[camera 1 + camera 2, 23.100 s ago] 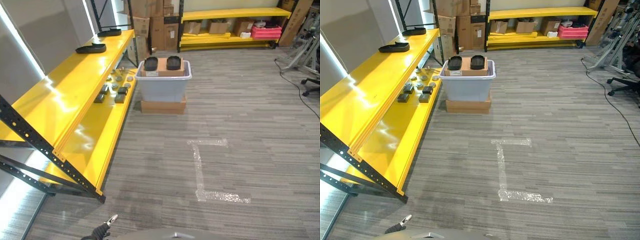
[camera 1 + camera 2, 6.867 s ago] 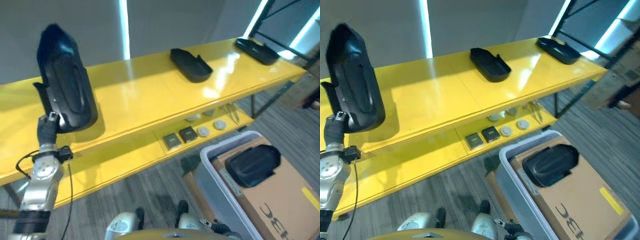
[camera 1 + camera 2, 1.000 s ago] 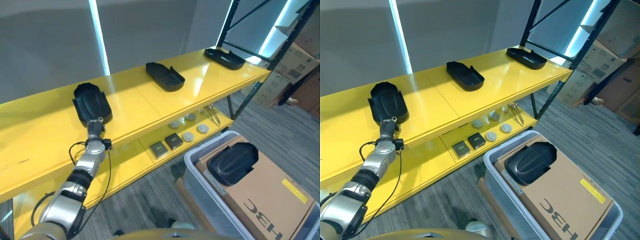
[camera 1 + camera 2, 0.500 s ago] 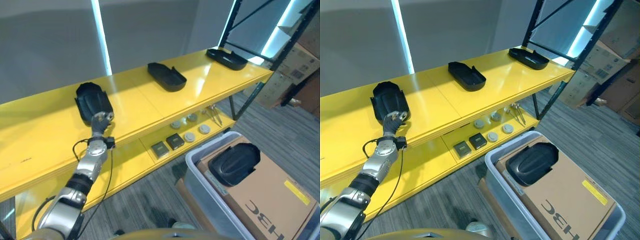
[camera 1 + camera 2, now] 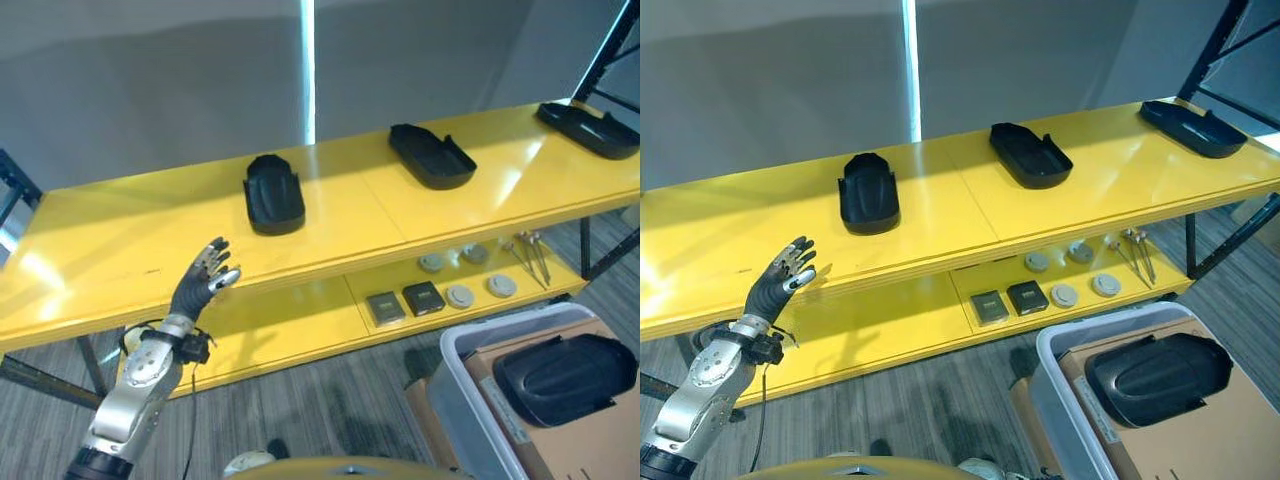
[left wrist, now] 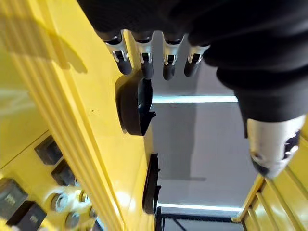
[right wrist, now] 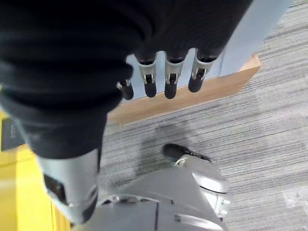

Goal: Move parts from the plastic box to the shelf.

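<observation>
Yellow shelf (image 5: 90, 270) runs across your view with three black parts on its top level: one (image 5: 274, 194) near the middle, one (image 5: 431, 156) further right and one (image 5: 590, 129) at the right end. Your left hand (image 5: 201, 280) hovers in front of the shelf's front edge, fingers spread and empty, apart from the nearest part. Your right hand (image 7: 159, 77) hangs over the carpet, fingers straight and holding nothing, while the box (image 5: 1065, 390) at lower right holds a fourth part (image 5: 1157, 377) on cardboard (image 5: 1160, 440).
</observation>
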